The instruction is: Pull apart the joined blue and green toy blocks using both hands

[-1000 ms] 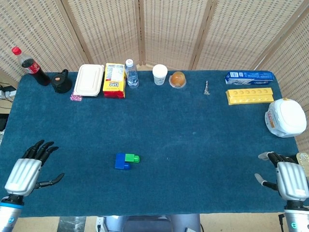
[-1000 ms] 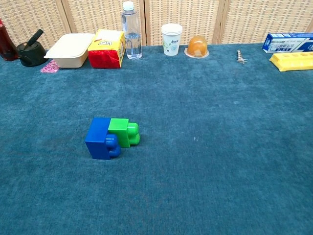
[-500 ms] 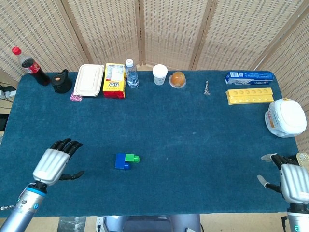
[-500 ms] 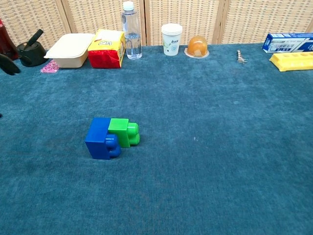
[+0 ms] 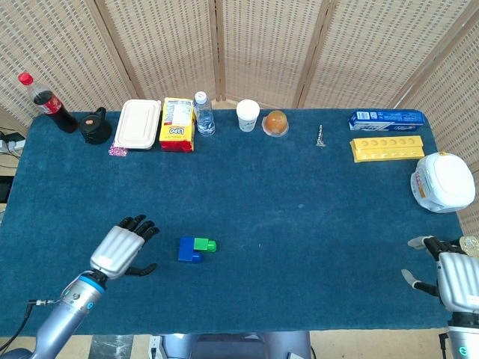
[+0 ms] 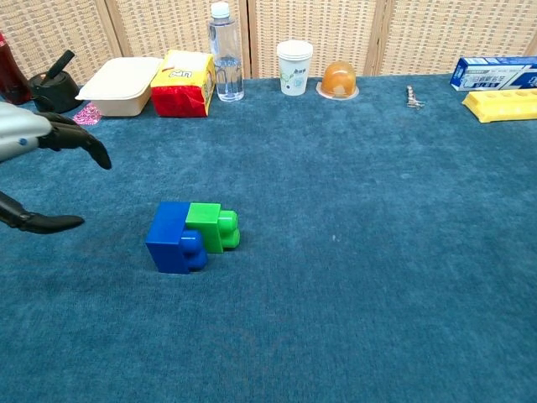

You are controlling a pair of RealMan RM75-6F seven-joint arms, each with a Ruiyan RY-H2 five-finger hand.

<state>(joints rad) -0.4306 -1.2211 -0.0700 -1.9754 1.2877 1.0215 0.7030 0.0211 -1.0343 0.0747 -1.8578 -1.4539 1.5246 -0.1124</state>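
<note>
left hand (image 5: 120, 250): moved right, now near blocks (image 5: 197, 248), fingers spread, empty
right hand (image 5: 453, 278): lower right, fingers apart, empty
task: reach well under way

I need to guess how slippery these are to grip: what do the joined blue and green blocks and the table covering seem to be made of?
Blue block and green block: apparently hard moulded plastic, smooth with a slight sheen on the studs. Table covering: seemingly blue carpet-like fabric, matte with a fuzzy nap.

On my worktop (image 5: 314, 224): two toy blocks, one blue block (image 5: 188, 250) and one green block (image 5: 203, 244). Two bottles, a cola bottle (image 5: 46, 103) and a water bottle (image 5: 203, 114). One paper cup (image 5: 248, 115). Two robot hands, my left robot hand (image 5: 122, 248) and right robot hand (image 5: 452, 277).
</note>
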